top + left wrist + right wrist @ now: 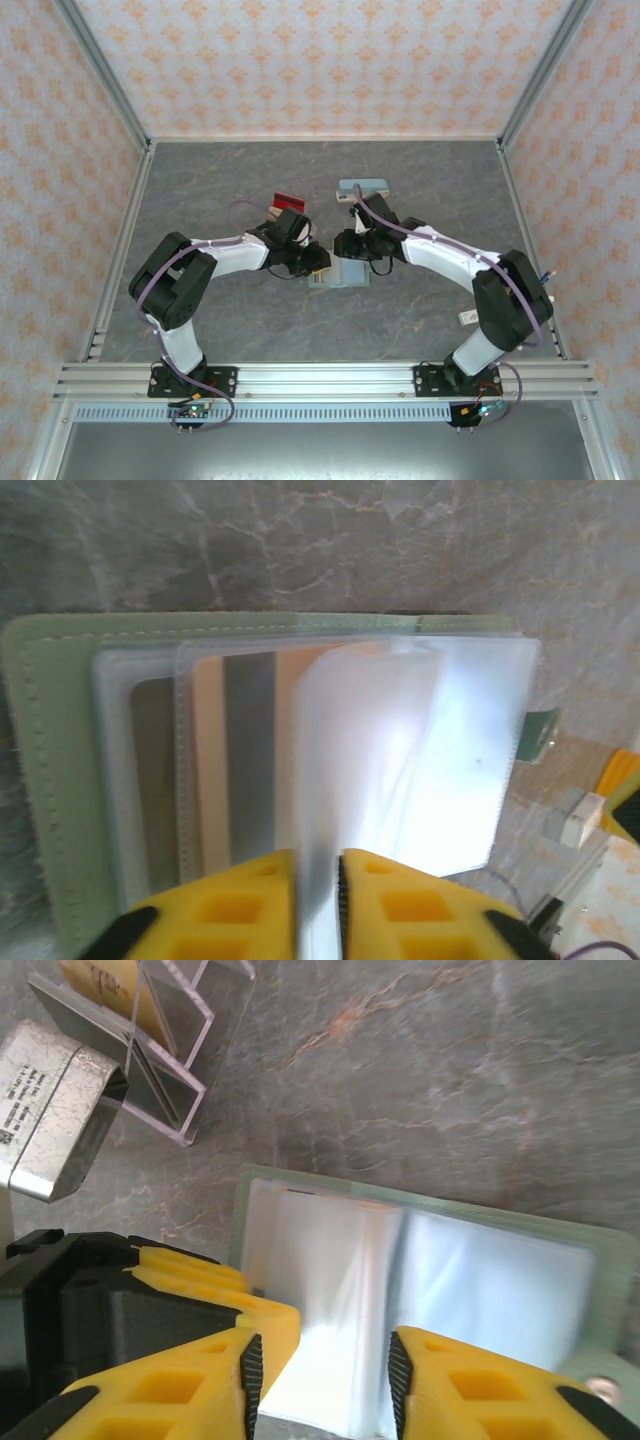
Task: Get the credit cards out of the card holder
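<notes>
The sage-green card holder (338, 275) lies open on the table between both grippers, its clear sleeves fanned out. In the left wrist view the card holder (50, 780) shows a tan credit card (208, 760) and a dark grey one (250, 750) still inside sleeves. One empty sleeve (420, 750) curls up and runs between the fingers of my left gripper (318, 860), whose jaws stand a narrow gap apart. My right gripper (325, 1350) hangs open over the holder's far edge, close beside the left gripper's yellow fingers (225, 1295). A red card (288, 200) sits in a clear stand behind the left gripper (318, 262).
A teal oblong case (362, 188) sits at the back centre. A clear acrylic stand (170, 1050) holding a yellow card (95, 980) stands just beyond the holder. The enclosure walls close in the grey stone-patterned table (200, 190) on three sides.
</notes>
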Tool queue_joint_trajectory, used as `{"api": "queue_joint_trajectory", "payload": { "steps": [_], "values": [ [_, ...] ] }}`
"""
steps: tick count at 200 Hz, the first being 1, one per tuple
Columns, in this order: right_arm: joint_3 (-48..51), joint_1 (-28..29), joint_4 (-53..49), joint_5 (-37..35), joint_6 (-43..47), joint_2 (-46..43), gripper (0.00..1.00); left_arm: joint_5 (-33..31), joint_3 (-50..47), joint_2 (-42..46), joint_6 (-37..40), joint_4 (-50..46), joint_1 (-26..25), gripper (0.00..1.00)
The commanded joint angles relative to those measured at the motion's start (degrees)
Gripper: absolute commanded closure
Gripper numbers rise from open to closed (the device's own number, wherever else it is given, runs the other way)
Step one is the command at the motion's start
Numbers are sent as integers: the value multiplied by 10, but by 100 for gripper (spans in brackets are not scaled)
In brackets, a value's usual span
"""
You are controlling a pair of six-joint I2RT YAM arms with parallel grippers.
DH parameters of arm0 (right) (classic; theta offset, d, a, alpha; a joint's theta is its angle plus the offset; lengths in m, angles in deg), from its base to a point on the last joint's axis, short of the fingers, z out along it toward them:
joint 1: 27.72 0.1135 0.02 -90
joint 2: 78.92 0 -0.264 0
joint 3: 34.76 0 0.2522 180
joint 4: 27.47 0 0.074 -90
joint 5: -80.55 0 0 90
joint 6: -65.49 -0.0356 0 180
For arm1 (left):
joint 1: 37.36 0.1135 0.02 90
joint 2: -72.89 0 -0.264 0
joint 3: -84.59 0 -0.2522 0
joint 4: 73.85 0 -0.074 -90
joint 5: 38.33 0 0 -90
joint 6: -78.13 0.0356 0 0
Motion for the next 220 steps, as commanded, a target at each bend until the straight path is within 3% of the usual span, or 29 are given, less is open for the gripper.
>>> {"api": "queue_joint_trajectory", "payload": {
  "steps": [1,61,99,183,220],
  "values": [
    [16,-4,-19,-84,-14,-45,58,37,-6,24,-7,60,-4,69],
    [46,-7,-29,-181,-55,-123,55,39,51,-2,-3,63,-44,60],
    [55,-7,-31,-197,-80,-141,52,-20,94,-47,-2,12,-58,57],
    [53,-9,-12,-137,-98,-126,55,-72,79,2,14,-36,-40,67],
    [39,-9,3,-51,-88,-88,59,-97,45,47,20,-58,-9,68]
  ]
}}
